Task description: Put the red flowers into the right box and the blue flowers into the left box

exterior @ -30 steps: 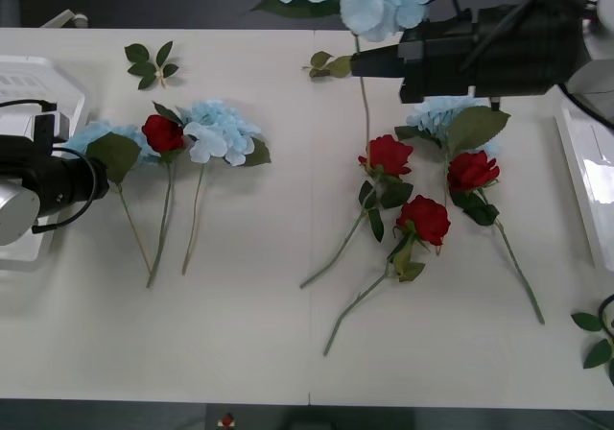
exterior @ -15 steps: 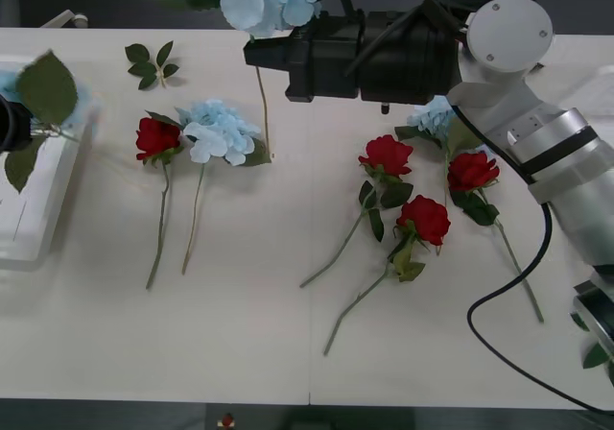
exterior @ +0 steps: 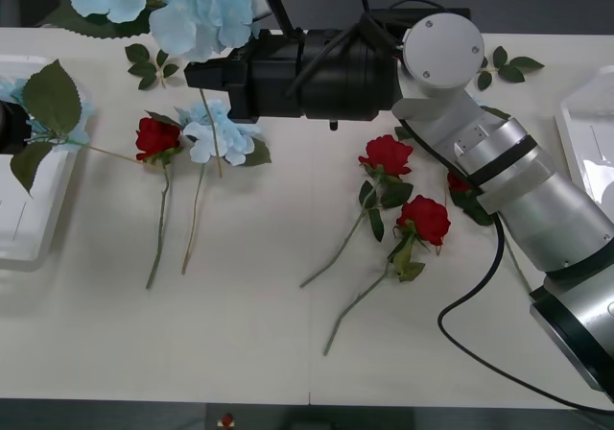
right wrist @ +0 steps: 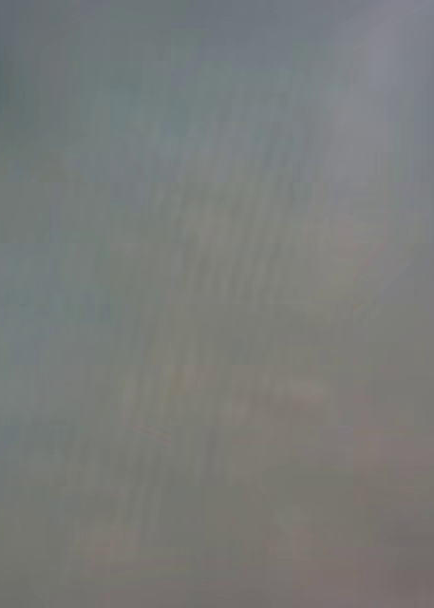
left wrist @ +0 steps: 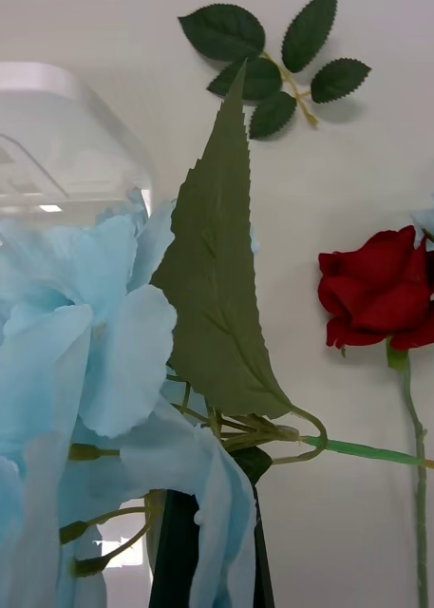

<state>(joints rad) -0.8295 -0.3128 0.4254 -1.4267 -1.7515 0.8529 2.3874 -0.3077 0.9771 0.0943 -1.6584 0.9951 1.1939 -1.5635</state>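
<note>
Front view: my right pincer [exterior: 197, 75] is clamped on a blue flower [exterior: 158, 3], carried high across the table [exterior: 249, 353] toward the left box [exterior: 29, 228]. Left pincer [exterior: 8, 128] sits over that box, closed on another blue flower [exterior: 19, 94], stem trailing out. Red flowers [exterior: 387, 154] lie untouched mid-table. Right wrist view: blurred, nothing readable. Left wrist view: blue petals [left wrist: 74, 361] and a leaf [left wrist: 221, 285] gripped above the box rim [left wrist: 74, 104], ready to drop.

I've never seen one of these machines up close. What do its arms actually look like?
The right arm is a chain of rounded silver-grey cylinders parted by black bands, with a pale round cap bearing small screws at one joint. A black cable loops loosely beside it. Its forward part is a bulky matte-black housing ending in the right gripper. The left gripper at the table's edge is black too.
</note>
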